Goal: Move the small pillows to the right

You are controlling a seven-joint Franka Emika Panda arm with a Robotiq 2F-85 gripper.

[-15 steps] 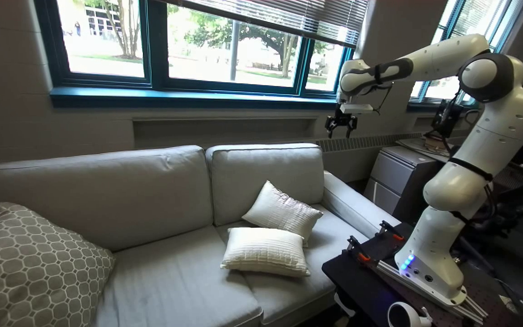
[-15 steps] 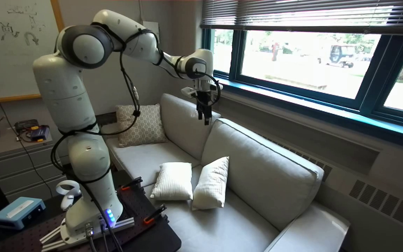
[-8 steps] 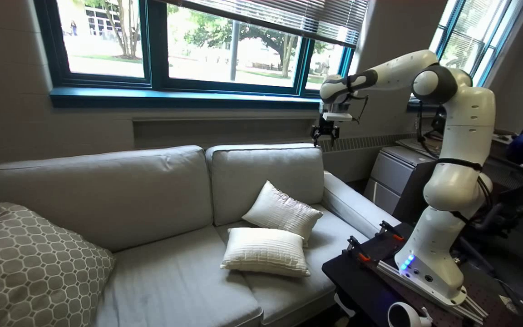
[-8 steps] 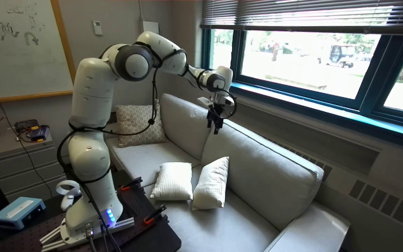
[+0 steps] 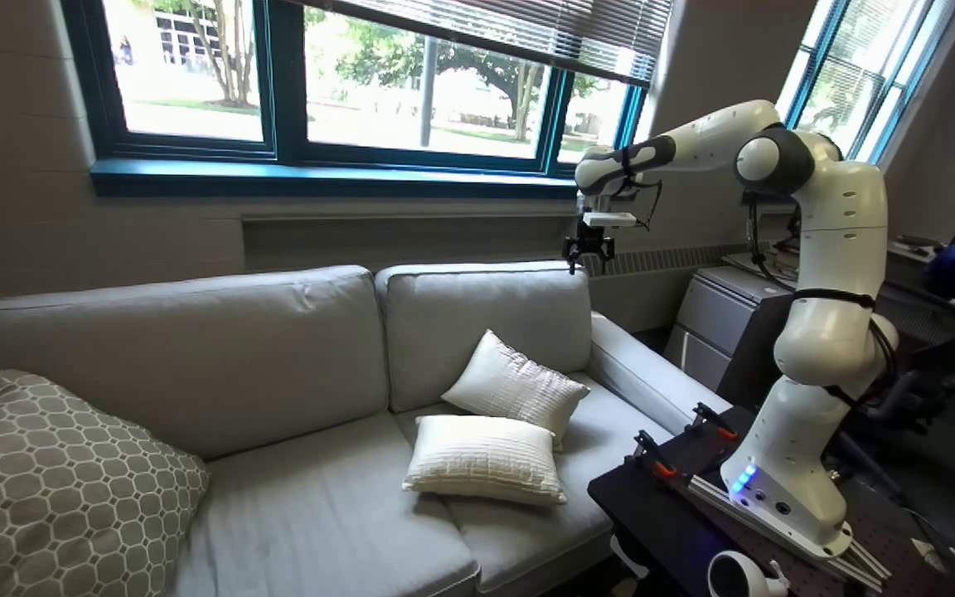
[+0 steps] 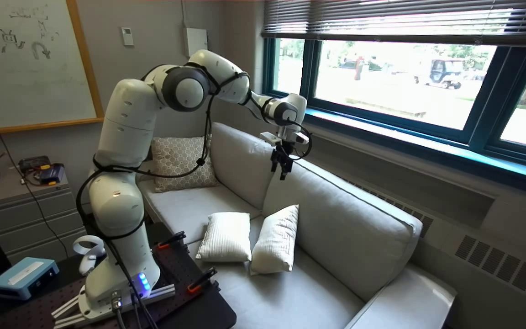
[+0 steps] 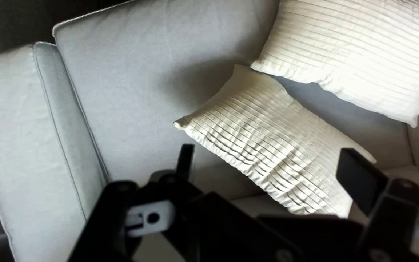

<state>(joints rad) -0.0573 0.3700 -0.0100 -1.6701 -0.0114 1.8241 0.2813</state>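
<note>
Two small off-white pillows lie on the light grey sofa. The rear pillow [image 5: 515,390] is tilted toward the backrest and shows in the other exterior view [image 6: 276,240] and mid wrist view [image 7: 275,142]. The front pillow [image 5: 484,460] lies flatter beside it; it also shows in an exterior view [image 6: 225,236] and at the upper right of the wrist view [image 7: 358,54]. My gripper [image 5: 588,267] is open and empty, fingers down, well above the pillows at about backrest-top height [image 6: 278,172]. In the wrist view its fingers [image 7: 266,151] stand wide apart, with the rear pillow seen beyond them.
The sofa backrest [image 5: 486,319] rises behind the pillows. The sofa armrest [image 5: 652,365] stands at the end near my base, and a larger grey patterned pillow [image 5: 71,481] at the opposite end. My base sits on a black table [image 5: 652,514] with clamps at its edge.
My gripper has moved down, leftward in one exterior view and rightward in the other, slower in the last half second. It stays open. The pillows have not moved.
</note>
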